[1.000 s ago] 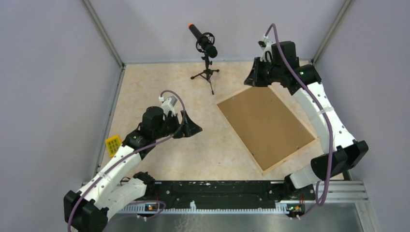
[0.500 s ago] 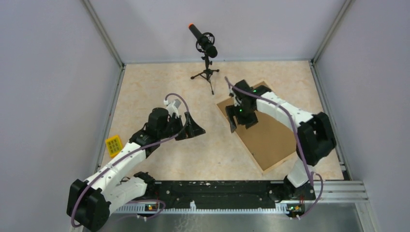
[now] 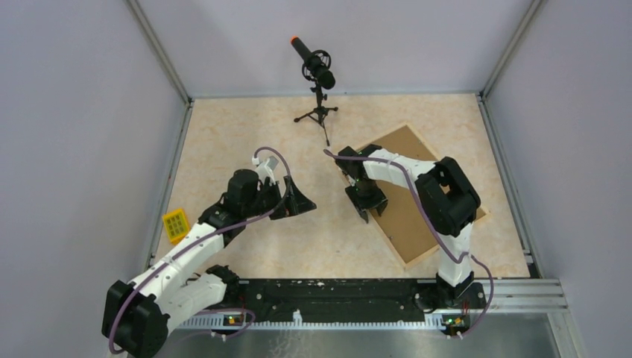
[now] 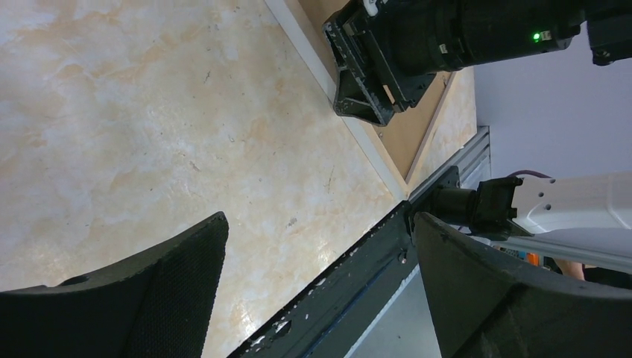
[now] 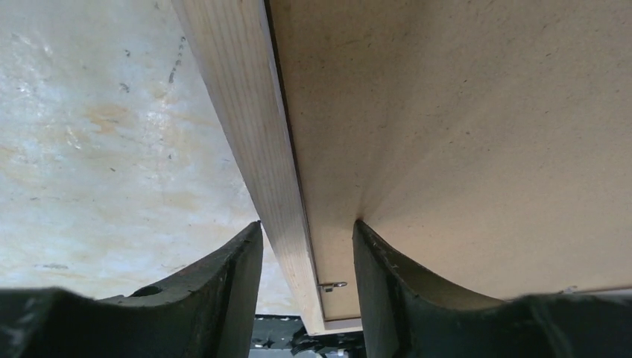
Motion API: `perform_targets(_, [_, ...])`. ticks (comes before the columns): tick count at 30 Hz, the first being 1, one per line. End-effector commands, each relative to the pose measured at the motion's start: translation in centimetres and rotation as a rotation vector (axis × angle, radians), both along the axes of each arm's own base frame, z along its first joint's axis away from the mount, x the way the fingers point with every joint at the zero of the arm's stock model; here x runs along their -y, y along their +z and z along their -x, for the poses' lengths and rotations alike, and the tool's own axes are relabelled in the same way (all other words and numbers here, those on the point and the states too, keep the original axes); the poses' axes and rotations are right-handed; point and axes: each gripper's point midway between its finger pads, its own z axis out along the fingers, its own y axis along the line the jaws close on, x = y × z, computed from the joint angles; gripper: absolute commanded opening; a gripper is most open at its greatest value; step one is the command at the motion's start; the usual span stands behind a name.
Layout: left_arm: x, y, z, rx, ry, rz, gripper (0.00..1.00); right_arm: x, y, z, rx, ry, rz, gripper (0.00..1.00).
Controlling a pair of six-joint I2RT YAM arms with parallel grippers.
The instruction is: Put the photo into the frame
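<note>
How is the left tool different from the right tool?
The left tool gapes wide above the table, with nothing between its jaws; the right tool is opened less and straddles the pale wooden edge of the frame. The left tool hangs apart from the frame; the right tool sits at it. Both are black and two-fingered.

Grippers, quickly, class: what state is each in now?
Left gripper: open, empty.
Right gripper: astride rail of pale wood rectangular picture frame; grip cannot be told.
</note>
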Motion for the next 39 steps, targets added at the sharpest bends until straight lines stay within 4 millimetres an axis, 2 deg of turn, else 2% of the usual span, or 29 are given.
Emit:
perform_targets(1, [0.0,0.7,0.2,0.040,-0.017,0.010,0.97,-0.6,-2.1,0.5,0.016,0.018,0.091,0.47])
perform_targets(4, [0.0,0.6,0.3,0.041,-0.018,0.004,0.97,-0.6,-3.7,0.8,0.033,0.006,0.141,0.45])
perform_targets(7, [-0.1,0.6,0.4,0.042,-0.020,0.003,0.97,-0.2,-5.2,0.9,0.037,-0.023,0.179,0.33])
perform_targets(11, [-0.1,0.6,0.4,0.047,-0.020,0.001,0.97,-0.9,-6.6,1.6,0.005,-0.016,0.160,0.17])
perform_targets(13, [-0.2,0.6,0.4,0.050,-0.017,-0.002,0.97,-1.1,-6.3,1.5,0.008,-0.013,0.152,0.04])
perform_targets(15, [-0.3,0.5,0.4,0.049,-0.012,-0.006,0.97,-1.6,-5.3,0.9,0.034,-0.012,0.126,0.00])
perform_targets(22, [0.3,0.1,0.3,0.004,-0.021,0.019,0.97,-5.2,3.7,-1.6,0.186,-0.006,-0.173,0.00])
perform_targets(26, [1.2,0.1,-0.5,-0.083,0.030,0.093,0.97,-5.9,7.1,-2.0,0.217,-0.021,-0.342,0.00])
perform_targets(30, [2.5,0.8,-2.4,-0.160,0.129,0.280,0.98,-5.9,8.7,-2.1,0.224,-0.041,-0.453,0.00])
perform_targets(33, [4.4,2.3,-4.2,-0.135,0.091,0.409,0.98,-6.2,9.0,-1.6,0.209,-0.039,-0.498,0.00])
perform_targets(39, [8.8,0.4,-8.0,-0.237,-0.020,0.423,0.95,-6.6,9.6,-1.2,0.212,-0.046,-0.555,0.00])
